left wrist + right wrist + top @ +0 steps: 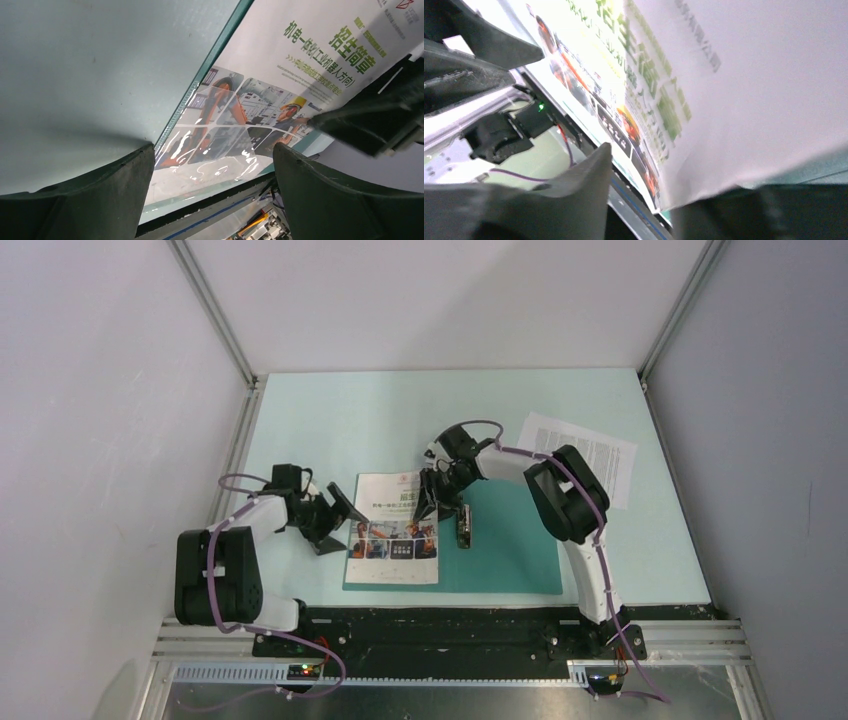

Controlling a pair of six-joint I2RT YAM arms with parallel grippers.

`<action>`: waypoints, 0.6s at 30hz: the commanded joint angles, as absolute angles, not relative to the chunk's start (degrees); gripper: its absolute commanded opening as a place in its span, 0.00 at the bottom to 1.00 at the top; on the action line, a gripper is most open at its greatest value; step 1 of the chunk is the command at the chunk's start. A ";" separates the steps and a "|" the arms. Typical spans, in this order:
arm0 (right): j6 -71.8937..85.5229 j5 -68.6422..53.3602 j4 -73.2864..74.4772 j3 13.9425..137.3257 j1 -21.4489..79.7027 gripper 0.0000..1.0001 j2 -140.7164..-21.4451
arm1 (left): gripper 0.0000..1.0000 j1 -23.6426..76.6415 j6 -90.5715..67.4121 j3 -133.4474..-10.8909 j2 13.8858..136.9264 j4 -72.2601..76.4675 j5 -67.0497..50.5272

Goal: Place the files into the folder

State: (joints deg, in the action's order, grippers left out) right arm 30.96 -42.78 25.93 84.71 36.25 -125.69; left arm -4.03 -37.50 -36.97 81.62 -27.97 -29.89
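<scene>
A: Left gripper [345, 527]?
B: Fingers spread wide, nothing between them. It hangs just beside the left edge of the folder [505, 545].
A: Right gripper [440, 505]?
B: Fingers apart as well. The brochure's [393, 532] right edge is raised and rests over one finger.
A: The papers?
B: The brochure lies on the open folder's left half, beside the clip [463, 525]. The text sheet [580, 455] lies on the table [330, 420], off the folder, toward the far right.

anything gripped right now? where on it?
Left gripper is open and holds nothing. Right gripper has the brochure page's right edge lifted between its fingers; whether it's clamped cannot be told.
</scene>
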 commanded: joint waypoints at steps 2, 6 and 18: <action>25.05 -35.71 38.25 89.44 34.13 0.77 -120.11 | 0.96 -3.86 -33.77 -36.96 80.99 -29.04 -20.93; 23.52 -32.68 42.42 91.13 32.08 0.99 -117.40 | 0.99 -3.89 -32.69 -39.04 80.67 -29.90 -18.09; -6.60 -28.80 43.19 89.49 26.45 0.99 -102.35 | 1.00 -3.93 -22.87 -51.13 77.08 -30.47 -9.13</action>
State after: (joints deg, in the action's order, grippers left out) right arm 13.10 -28.36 42.96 90.76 26.37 -110.87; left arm -3.88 -28.84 -46.52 80.27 -31.03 -14.39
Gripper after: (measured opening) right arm 0.993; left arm 0.996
